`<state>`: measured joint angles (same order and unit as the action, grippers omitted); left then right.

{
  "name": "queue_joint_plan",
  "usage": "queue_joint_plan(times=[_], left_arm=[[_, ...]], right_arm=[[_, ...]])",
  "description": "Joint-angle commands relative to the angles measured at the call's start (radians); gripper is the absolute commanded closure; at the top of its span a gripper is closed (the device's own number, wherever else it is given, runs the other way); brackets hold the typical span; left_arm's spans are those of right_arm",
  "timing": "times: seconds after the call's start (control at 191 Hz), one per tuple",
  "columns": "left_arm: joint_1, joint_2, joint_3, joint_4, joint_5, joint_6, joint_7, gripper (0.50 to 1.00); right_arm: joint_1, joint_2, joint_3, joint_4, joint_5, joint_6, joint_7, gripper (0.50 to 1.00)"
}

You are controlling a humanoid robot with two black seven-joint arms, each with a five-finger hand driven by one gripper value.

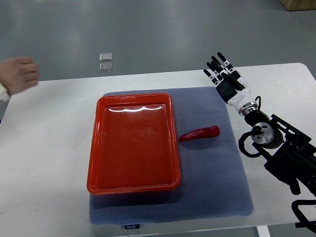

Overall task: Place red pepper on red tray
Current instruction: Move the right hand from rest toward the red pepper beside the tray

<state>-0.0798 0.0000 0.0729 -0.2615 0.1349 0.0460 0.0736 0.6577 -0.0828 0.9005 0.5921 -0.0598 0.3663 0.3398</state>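
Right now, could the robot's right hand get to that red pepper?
Probably yes. The right hand hovers open over the mat's far right corner, and the pepper lies in the open on the grey mat, just right of the red tray. Nothing stands between them.

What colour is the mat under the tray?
Grey-blue, with a fine woven texture. The mat lies under the red tray in the top view, the only one.

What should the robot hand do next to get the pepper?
Probably bring the right hand down and left toward the pepper. The hand is open, holds nothing, and sits up near the mat's far right corner, apart from the pepper. The pepper lies on the mat just right of the tray, which has nothing in it.
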Motion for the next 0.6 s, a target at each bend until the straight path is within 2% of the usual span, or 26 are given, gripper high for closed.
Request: queue_joint_plan(times=[0.0, 0.293, 0.387, 0.466, 0.597], left_arm=[[0.0, 0.0, 0.001, -0.002, 0.002, 0.0, 0.0, 0.5], [0.0, 0.0, -0.001, -0.001, 0.0, 0.0, 0.0, 0.5], [0.0, 0.0, -0.001, 0.002, -0.001, 0.0, 0.0, 0.5], [0.0, 0.0, -0.001, 0.004, -0.003, 0.0, 0.0, 0.5], [0.0, 0.0, -0.001, 0.004, -0.001, 0.0, 0.0, 0.5]], right_arm=[[-0.001, 0.0, 0.0, 0.0, 0.0, -0.001, 0.001, 0.581], [0.008, -0.005, -0.014, 0.0, -0.012, 0.008, -0.001, 0.581], [0.019, -0.037, -0.032, 0.006, -0.04, 0.037, -0.004, 0.581], [0.056, -0.083, -0.086, 0.014, -0.17, 0.082, -0.01, 0.581], [0.125, -0.167, -0.227, 0.044, -0.442, 0.108, -0.013, 0.583]])
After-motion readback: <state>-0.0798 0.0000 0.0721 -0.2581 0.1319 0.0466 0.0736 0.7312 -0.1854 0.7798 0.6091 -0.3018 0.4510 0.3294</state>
